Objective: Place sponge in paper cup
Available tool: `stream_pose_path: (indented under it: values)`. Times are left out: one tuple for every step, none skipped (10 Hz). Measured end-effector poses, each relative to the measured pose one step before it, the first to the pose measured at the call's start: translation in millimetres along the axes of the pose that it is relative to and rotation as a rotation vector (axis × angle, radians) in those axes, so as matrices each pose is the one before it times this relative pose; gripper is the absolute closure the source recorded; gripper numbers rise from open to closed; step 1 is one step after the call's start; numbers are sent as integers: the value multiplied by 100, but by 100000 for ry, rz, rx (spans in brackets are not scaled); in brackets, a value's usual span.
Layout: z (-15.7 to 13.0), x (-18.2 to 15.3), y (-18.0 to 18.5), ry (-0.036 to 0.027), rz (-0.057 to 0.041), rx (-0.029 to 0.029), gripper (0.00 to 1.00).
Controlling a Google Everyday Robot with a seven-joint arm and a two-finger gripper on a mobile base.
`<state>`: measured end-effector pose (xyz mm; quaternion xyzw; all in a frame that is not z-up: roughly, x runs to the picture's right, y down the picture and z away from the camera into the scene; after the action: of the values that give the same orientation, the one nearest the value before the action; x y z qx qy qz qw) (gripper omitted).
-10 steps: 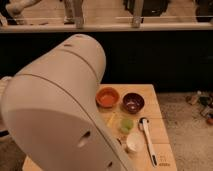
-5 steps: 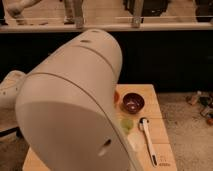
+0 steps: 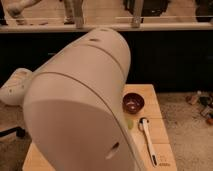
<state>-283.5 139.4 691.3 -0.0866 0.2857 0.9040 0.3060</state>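
My white arm housing point(image 3: 80, 105) fills most of the camera view and covers the left and middle of the wooden table point(image 3: 162, 131). My gripper is out of view, so I cannot see where it stands. The paper cup is hidden behind the arm. A small pale green thing point(image 3: 129, 123), possibly the sponge, peeks out at the arm's right edge, just in front of the dark bowl.
A dark reddish-brown bowl point(image 3: 133, 102) sits on the table at the back right. A long white utensil point(image 3: 148, 139) lies lengthwise near the table's right edge. A dark low wall point(image 3: 170, 60) runs behind the table. Small clutter point(image 3: 202, 102) lies on the floor at the right.
My arm housing has swung right and closer to the camera. It now covers the orange bowl and the small white cup that showed a second ago.
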Motion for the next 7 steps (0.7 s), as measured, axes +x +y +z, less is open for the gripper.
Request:
stream_pose_path:
  values:
    - [8,-140,-8,-53,198,4,87]
    - [-2,-33,0,-19,23,-2,87]
    - [-4,84,8,31,-175,-15,87]
    - [4,-33,4,-31,31,-9,87]
    - [30,-50,1,-42,81,31,87]
    - [27,21,30,-130,323,-48,87]
    - [76,-349,-305,-378,2676,282,87]
